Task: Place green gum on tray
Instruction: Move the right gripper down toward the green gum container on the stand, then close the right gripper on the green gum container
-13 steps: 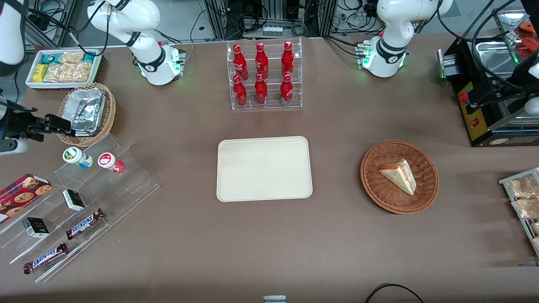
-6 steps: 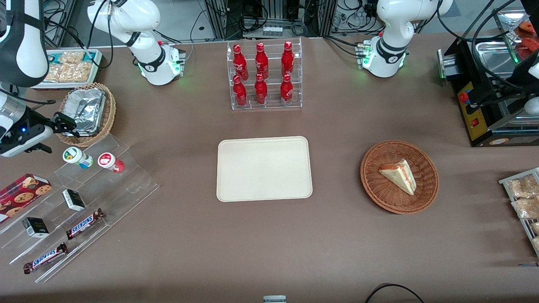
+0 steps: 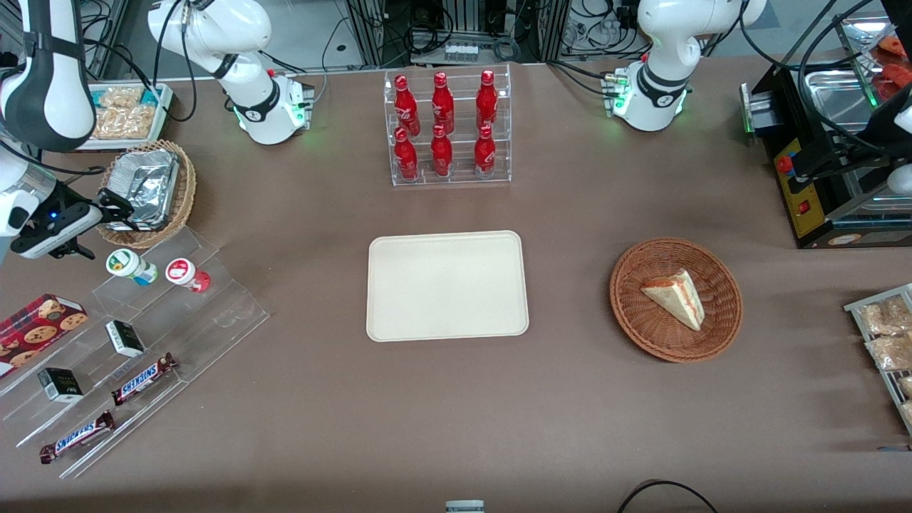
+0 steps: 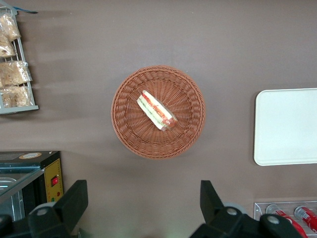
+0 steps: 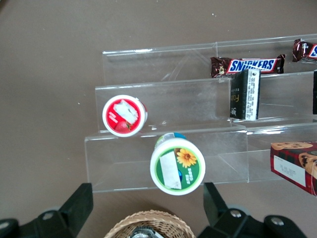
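Observation:
The green gum (image 3: 122,263) (image 5: 178,166) is a small canister with a green-and-white lid, standing on the top step of a clear acrylic stand (image 3: 206,313). Beside it stands a red-lidded canister (image 3: 180,271) (image 5: 124,114). My right gripper (image 3: 117,212) (image 5: 147,208) hovers open, with nothing between its fingers, a little farther from the front camera than the green gum, over the rim of a wicker basket. The cream-beige tray (image 3: 447,285) (image 4: 287,126) lies bare at the table's middle, well away toward the parked arm's end.
A wicker basket with a foil container (image 3: 146,189) lies under the gripper. The stand's lower steps hold Snickers bars (image 3: 142,377) and small black boxes (image 3: 125,338), and the top step also holds a cookie box (image 3: 39,322). A rack of red bottles (image 3: 445,128) and a sandwich basket (image 3: 675,299) lie elsewhere.
The right arm has swung in from the table's end and its wrist has turned, bringing the gripper slightly nearer the gum. The canisters and tray have not moved.

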Robot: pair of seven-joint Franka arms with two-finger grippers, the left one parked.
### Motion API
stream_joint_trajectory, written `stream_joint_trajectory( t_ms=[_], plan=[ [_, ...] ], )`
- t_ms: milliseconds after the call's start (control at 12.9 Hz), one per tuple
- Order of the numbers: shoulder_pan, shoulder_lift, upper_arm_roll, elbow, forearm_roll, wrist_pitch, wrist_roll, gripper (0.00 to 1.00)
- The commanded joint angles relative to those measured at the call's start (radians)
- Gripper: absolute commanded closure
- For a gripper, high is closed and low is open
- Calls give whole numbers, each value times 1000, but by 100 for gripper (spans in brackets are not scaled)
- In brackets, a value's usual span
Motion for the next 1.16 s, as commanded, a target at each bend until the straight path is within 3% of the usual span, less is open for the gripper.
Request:
stream_joint_trajectory(
  t_ms=[0,1085],
  plan=[
    [4,22,-22,-25,-9,75,-29,0],
    [19,111,-19,-22,-7,180,-29,0]
  ],
)
